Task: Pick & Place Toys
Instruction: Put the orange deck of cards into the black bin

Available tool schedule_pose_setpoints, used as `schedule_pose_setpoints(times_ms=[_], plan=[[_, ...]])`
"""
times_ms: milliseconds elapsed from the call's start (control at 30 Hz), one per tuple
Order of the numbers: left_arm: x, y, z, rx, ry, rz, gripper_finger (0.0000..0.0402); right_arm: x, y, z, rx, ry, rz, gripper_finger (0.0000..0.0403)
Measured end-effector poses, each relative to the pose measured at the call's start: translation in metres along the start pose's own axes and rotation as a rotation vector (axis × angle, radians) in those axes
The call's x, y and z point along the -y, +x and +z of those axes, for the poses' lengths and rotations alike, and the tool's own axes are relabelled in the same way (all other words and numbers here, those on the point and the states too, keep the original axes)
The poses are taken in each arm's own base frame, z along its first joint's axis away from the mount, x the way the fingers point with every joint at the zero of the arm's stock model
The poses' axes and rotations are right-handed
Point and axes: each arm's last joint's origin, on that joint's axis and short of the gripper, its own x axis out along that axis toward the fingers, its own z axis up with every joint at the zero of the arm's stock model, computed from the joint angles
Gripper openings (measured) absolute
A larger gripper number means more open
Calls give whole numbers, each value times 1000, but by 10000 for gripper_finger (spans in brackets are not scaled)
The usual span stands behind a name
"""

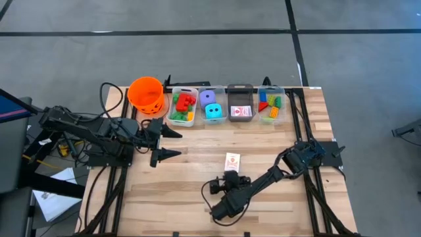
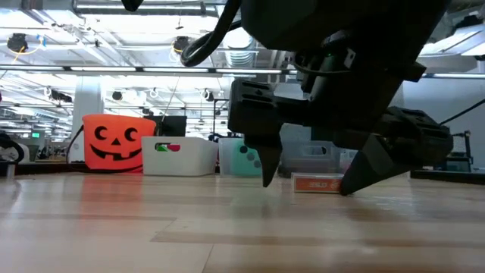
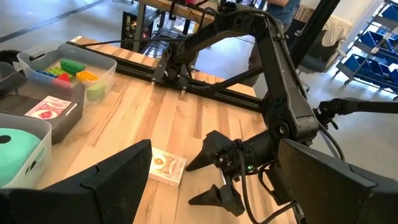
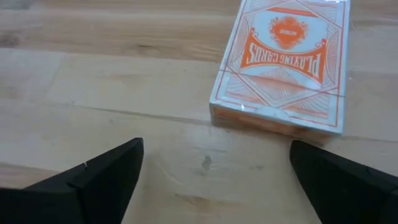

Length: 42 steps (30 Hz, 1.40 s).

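Note:
An orange-and-white pack of playing cards [image 4: 283, 62] lies flat on the wooden table [image 1: 171, 197], near its middle [image 1: 232, 160]. My right gripper [image 4: 216, 149] is open and slants down just short of the pack's near end, touching nothing; the low view shows its fingertips a little above the table [image 2: 305, 189]. My left gripper [image 1: 170, 144] hangs open above the table's left part, well clear of the pack. The other toys lie in bins at the far edge: red and green bricks [image 1: 183, 105], a purple and a teal die [image 1: 211, 105], cards [image 1: 241, 112], mixed bricks [image 1: 270, 104].
An orange pumpkin bucket [image 1: 146, 93] stands at the far left, beside a row of bins [image 1: 197, 117]. Black frame rails [image 1: 299, 125] run along the table's right side. Bare wood lies left of the pack and toward the near edge.

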Motion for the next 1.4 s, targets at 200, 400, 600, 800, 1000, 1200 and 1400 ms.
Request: schedule_pose_setpoints(times_ms=[200, 400, 600, 800, 1000, 1200, 1400], plan=[[0, 0, 0, 0, 0, 0, 343, -2, 2, 1, 0, 14, 10, 394], [0, 0, 0, 0, 0, 0, 343, 4, 8, -1, -7, 30, -2, 393], [0, 0, 0, 1, 0, 1, 343, 5, 13, 2, -8, 29, -31, 393], [0, 0, 0, -3, 1, 5, 343, 4, 20, 7, -48, 43, -77, 393], [-1, 0, -2, -15, 4, 9, 343, 3, 27, 15, -50, 47, -114, 393], [-2, 0, -4, -41, 10, 19, 343, 1, 36, 24, -65, 24, -156, 393], [-2, 0, -4, -45, 11, 16, 343, -1, 43, 31, -69, 34, -175, 393]])
